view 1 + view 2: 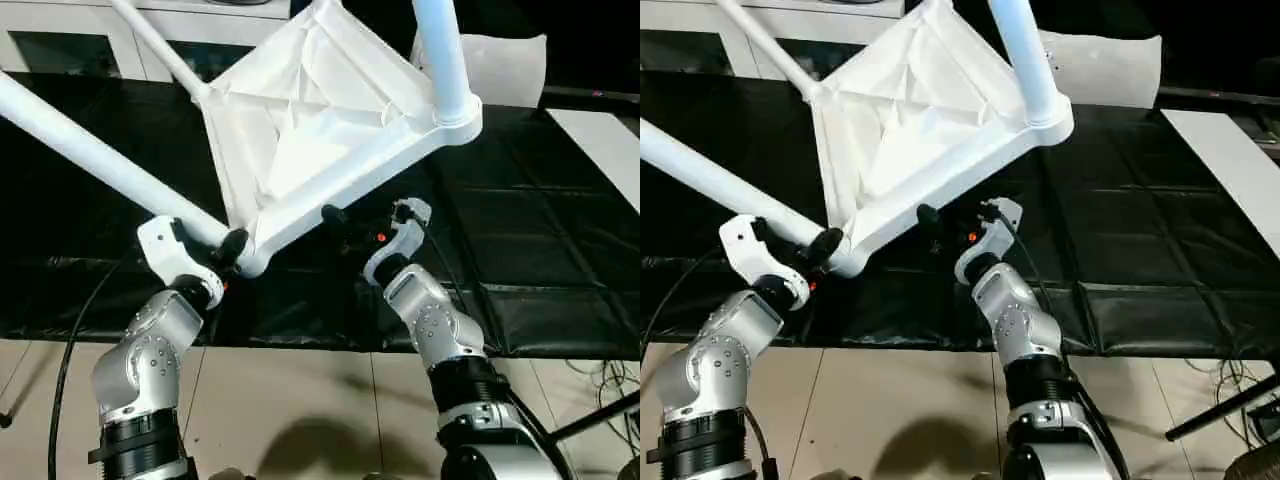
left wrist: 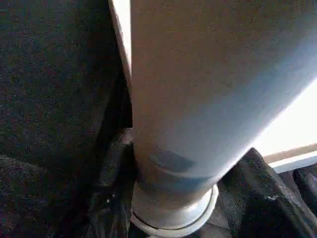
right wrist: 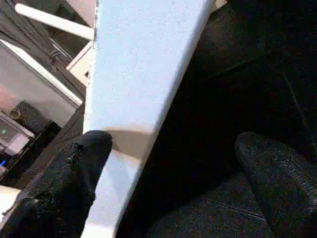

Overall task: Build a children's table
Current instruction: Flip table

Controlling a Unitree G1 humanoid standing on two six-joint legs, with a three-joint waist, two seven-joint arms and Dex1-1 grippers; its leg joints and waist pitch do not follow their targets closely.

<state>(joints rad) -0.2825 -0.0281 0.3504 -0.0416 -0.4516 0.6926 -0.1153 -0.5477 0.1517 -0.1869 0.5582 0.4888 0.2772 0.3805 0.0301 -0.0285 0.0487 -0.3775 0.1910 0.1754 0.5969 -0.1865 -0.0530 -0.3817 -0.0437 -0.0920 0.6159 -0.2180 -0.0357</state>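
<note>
One tabletop (image 1: 300, 150), ribbed underside showing, is tilting above the near edge of the black-draped surface (image 1: 560, 260). Three tube legs are showing, socketed at corners; the left hand (image 1: 225, 245) is grasping the nearest leg (image 1: 90, 150) beside its socket. The right hand (image 3: 168, 168) is hanging spread wide, one finger (image 3: 69, 178) touching the rim. Likely light, stiff, slippery plastic; best held near sockets.

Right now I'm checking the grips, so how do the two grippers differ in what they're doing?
The left gripper is closed around a leg near its corner socket; the right gripper stands wide open, holding nothing. The left sits at the tabletop's low corner; the right sits at the middle of its near edge, one finger against that edge. Both reach over the black mat.
</note>
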